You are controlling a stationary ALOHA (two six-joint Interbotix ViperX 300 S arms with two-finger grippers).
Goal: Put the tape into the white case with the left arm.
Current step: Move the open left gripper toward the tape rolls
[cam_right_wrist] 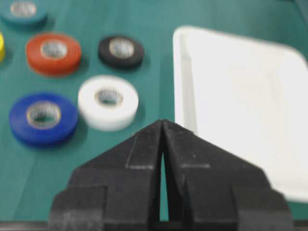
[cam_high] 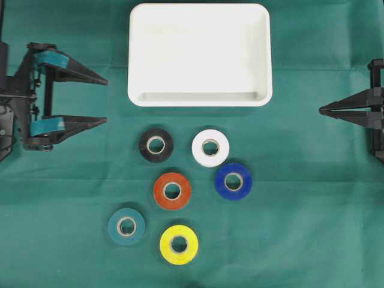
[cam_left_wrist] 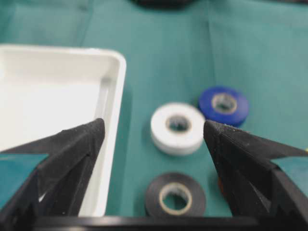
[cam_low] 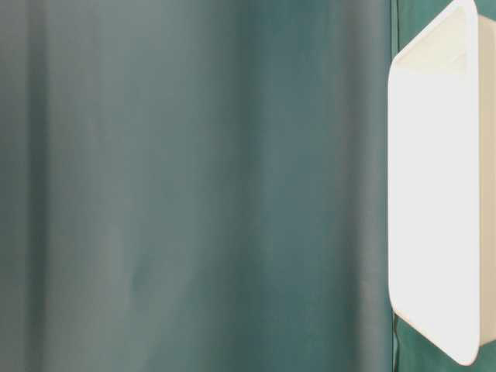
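tape rolls lie flat on the green surface (cam_high: 60, 252) below the white case (cam_high: 200, 55): black (cam_high: 156, 144), white (cam_high: 210, 147), blue (cam_high: 233, 181), orange (cam_high: 173, 191), teal (cam_high: 126, 227), yellow (cam_high: 179, 244). none shows readable writing. left hand (cam_high: 107, 100) gapes wide, holding nothing, left of the case; right hand (cam_high: 321, 110) is pinched together at the right edge.

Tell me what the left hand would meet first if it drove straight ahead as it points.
Hard to say whether it would meet anything close by: the open left hand points between the white case's near edge and the black tape, raised above the tapes; its exact height is unclear, and so is whether it would clear the case's edge.
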